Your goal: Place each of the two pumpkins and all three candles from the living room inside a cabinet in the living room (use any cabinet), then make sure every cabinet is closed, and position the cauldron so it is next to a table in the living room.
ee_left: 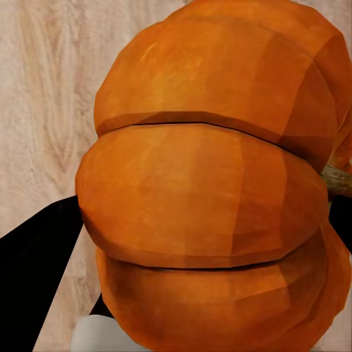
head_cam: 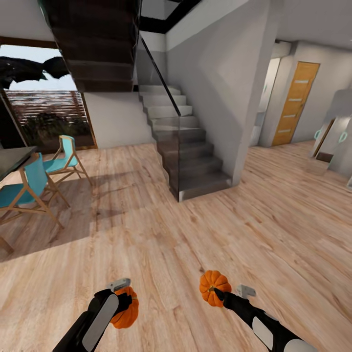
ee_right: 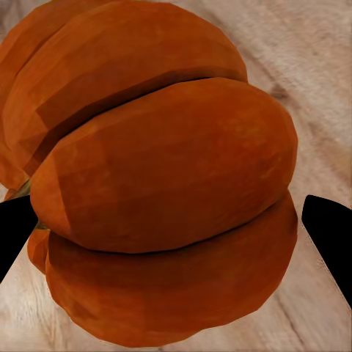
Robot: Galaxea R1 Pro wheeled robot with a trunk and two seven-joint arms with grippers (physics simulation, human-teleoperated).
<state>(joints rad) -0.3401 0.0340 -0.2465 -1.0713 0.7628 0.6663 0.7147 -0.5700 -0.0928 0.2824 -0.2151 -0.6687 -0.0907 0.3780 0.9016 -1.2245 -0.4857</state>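
Both arms reach forward low over the plank floor [head_cam: 195,230], and each carries a pumpkin. The left gripper [head_cam: 123,299] has its fingers closed around the left pumpkin [head_cam: 126,313], which sits at the tip of the black-and-white arm, partly hidden behind the wrist. In the left wrist view that pumpkin [ee_left: 209,198] bulges close to the lens, its ribs running crosswise, a bit of tan stem at one edge, and a dark finger [ee_left: 37,271] pressed against its side.

The right gripper [head_cam: 218,292] likewise grips the right pumpkin [head_cam: 214,287], held clear above the floor with its short dark stem pointing back toward the arm. In the right wrist view this pumpkin [ee_right: 161,176] sits between two black fingertips [ee_right: 330,235], one on each flank, with wood floor behind. The two pumpkins hang apart from each other, one before each arm, neither touching the floor as far as the shadows tell.

Ahead, a grey staircase [head_cam: 181,146] with a glass side panel climbs to the upper left beside a pale wall [head_cam: 220,73]. To the left stand two teal chairs [head_cam: 34,181] with light wood legs beside a dark surface [head_cam: 12,159], in front of a large window [head_cam: 44,107]. Far right, an orange wooden door [head_cam: 295,102] stands in a pale hallway.
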